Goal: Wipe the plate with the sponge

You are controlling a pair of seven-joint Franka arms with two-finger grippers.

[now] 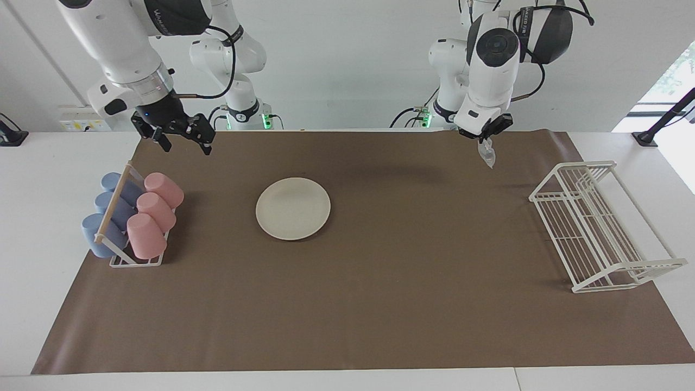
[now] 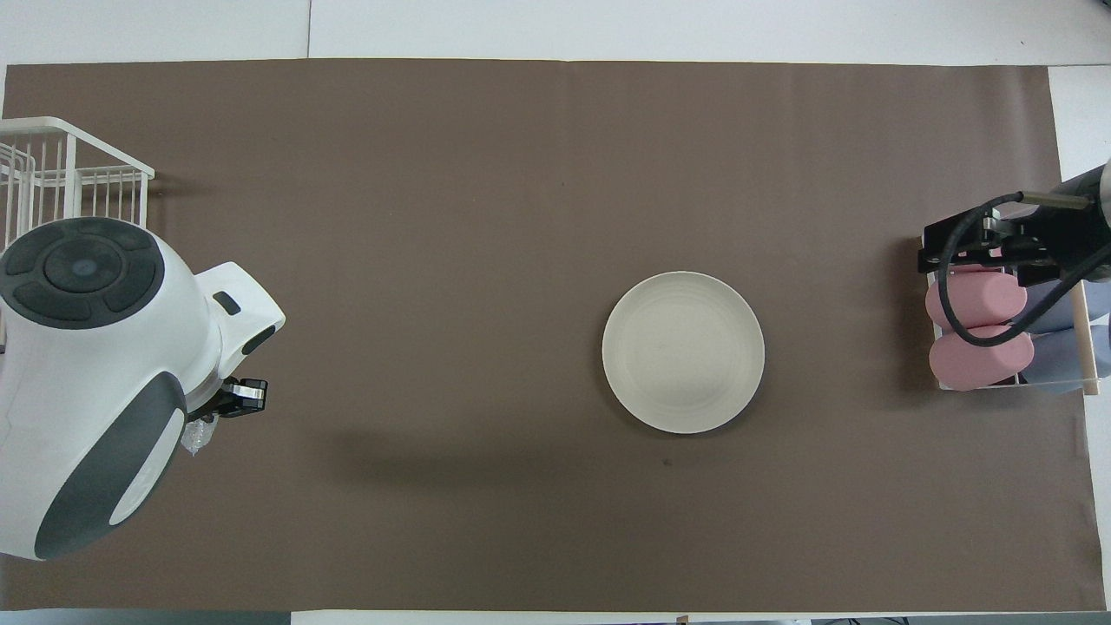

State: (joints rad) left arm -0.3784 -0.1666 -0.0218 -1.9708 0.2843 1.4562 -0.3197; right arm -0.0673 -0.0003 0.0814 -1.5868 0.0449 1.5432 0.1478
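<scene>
sponge [image 1: 487, 155] under left end effector [image 1: 485, 138]

Both arms are glossy white shells with dark grey joint caps, the left arm [image 1: 491, 51] showing a round black disc with a ring of oval pads on its elbow. Black cables loop off the wrists, silver collar rings sit above the black hands, and green lights glow at the bases. The right arm [image 1: 117, 38] has pale lettering on its dark cap.

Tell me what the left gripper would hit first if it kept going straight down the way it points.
Probably the bare brown mat. The left gripper points down with the silvery-grey wrinkly sponge dangling from it, so the sponge would touch first. Depth is uncertain.
</scene>
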